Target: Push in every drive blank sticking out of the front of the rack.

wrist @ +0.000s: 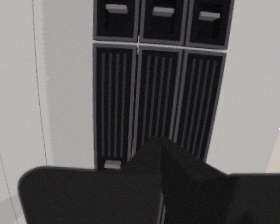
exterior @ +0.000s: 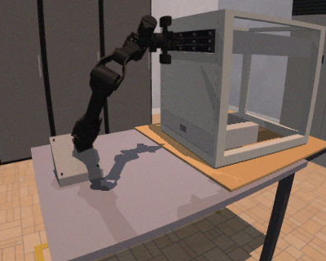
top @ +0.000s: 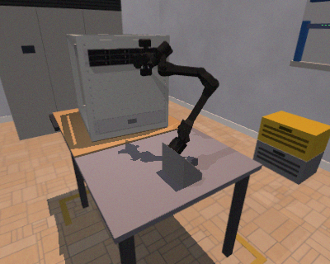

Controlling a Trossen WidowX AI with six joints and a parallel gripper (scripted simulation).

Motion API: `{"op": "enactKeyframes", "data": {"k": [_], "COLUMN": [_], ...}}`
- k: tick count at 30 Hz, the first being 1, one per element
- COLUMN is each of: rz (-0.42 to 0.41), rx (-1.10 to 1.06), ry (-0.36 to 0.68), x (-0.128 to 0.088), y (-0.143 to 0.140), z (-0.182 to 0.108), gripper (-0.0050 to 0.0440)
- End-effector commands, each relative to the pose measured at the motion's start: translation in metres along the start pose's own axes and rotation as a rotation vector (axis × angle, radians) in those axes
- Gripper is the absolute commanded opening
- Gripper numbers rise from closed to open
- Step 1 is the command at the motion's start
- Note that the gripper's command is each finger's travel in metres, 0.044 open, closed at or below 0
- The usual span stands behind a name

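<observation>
Up high on the big grey rack [top: 85, 103] runs a dark strip of drive blanks [top: 110, 57], long side across its front. Right at that strip's end, the claw [exterior: 169, 40] is squeezed shut and holds nothing. Only the wrist view shows the blanks' [wrist: 158, 95] ribbed faces straight ahead.
</observation>
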State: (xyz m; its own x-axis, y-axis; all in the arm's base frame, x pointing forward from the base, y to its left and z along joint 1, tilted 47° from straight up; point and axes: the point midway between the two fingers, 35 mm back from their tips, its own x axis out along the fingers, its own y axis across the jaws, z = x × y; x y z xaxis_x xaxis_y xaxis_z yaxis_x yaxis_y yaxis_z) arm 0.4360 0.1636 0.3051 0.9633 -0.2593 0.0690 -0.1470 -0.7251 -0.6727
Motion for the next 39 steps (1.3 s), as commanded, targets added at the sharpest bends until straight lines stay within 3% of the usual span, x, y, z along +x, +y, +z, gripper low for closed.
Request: {"op": "enactKeyframes", "data": {"k": [1, 39], "rz": [-0.008, -0.008], "rx": [0.014, 0.014], "ry": [0.007, 0.007], "x": [0.005, 0.017], "y": [-0.006, -0.006], "z": [-0.004, -0.004], "gripper": [-0.0050, -0.0050]}}
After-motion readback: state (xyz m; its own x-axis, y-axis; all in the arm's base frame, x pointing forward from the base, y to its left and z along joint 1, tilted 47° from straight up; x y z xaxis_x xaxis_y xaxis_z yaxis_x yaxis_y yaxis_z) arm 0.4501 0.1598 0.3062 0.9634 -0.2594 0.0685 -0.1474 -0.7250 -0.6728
